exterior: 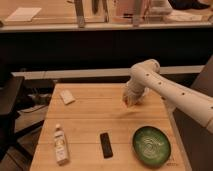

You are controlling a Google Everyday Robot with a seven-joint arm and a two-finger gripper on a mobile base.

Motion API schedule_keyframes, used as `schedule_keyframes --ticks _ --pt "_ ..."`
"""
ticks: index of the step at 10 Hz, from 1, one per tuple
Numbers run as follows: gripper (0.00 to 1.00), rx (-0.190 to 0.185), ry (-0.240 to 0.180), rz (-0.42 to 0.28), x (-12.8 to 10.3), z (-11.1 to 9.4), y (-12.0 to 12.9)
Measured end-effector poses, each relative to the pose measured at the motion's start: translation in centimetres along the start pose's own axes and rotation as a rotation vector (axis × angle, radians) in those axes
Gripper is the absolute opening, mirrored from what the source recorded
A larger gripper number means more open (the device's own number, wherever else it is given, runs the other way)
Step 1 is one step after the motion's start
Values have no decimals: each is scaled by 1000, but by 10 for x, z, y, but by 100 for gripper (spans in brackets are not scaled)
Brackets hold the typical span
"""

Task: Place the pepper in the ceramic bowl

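Note:
My gripper (128,101) hangs over the far right part of the wooden table (90,117), at the end of the white arm (165,87). A small orange-red bit, the pepper (125,103), shows at its tip, held well above the tabletop. The ceramic bowl (151,145), dark green with a pale swirl inside, sits at the front right of the table, nearer the front edge than the gripper and a little to its right. The bowl holds nothing.
A black remote (106,145) lies at the front middle. A small white bottle (60,145) lies at the front left. A white packet (67,97) lies at the far left. A dark counter runs behind the table; a black chair stands at left.

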Motion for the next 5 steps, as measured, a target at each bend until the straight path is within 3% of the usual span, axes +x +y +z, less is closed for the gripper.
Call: schedule_keyframes --ticks 5 --pt "2 1 -14 14 7 -8 27"
